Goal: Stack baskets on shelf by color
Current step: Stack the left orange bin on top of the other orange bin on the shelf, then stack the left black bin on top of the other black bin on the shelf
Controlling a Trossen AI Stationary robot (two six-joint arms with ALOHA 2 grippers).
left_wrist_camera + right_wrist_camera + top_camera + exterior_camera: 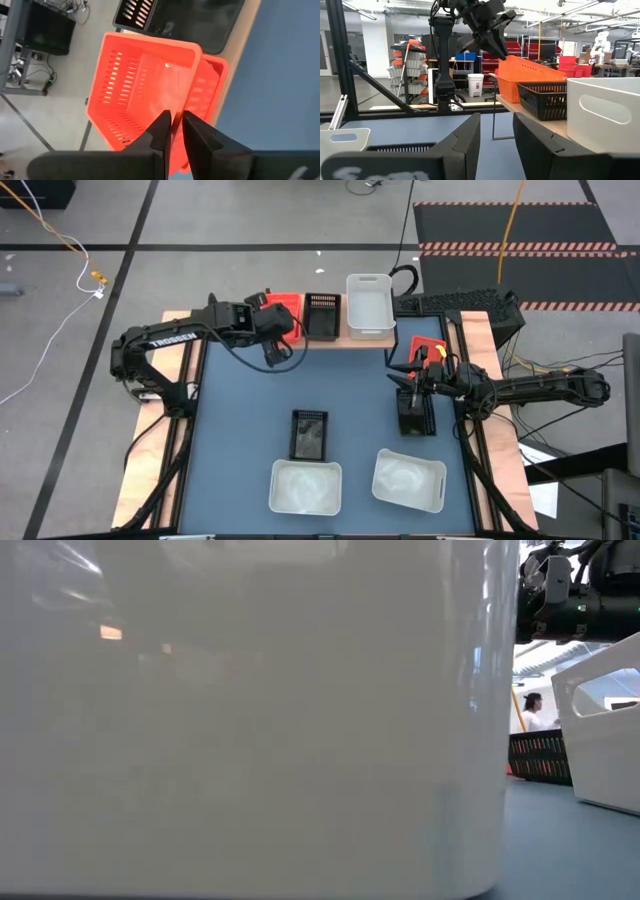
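I'd lower the left pincer (pixel 172 131), clamped on the shallow red slotted plastic basket's (pixel 145 85) wall, squarely into the second red basket (pixel 212 82) at 11 o'clock on the light-wood shelf (pixel 330 340).

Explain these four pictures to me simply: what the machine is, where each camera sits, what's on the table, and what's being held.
It is a table robot with two dark arms, each ending in a two-finger gripper.

The overhead picture shows everything. At the far edge sits a wooden shelf carrying a red basket, a black basket and a white basket. On the blue table lie another black basket and two white ones.

The table-level picture is almost blocked by a white basket close to the lens.

The other two cameras ride on the wrists. The left gripper pinches the wall of a red basket above the one on the shelf. The right gripper sits open at the table's right, over a black basket and beside another red one.
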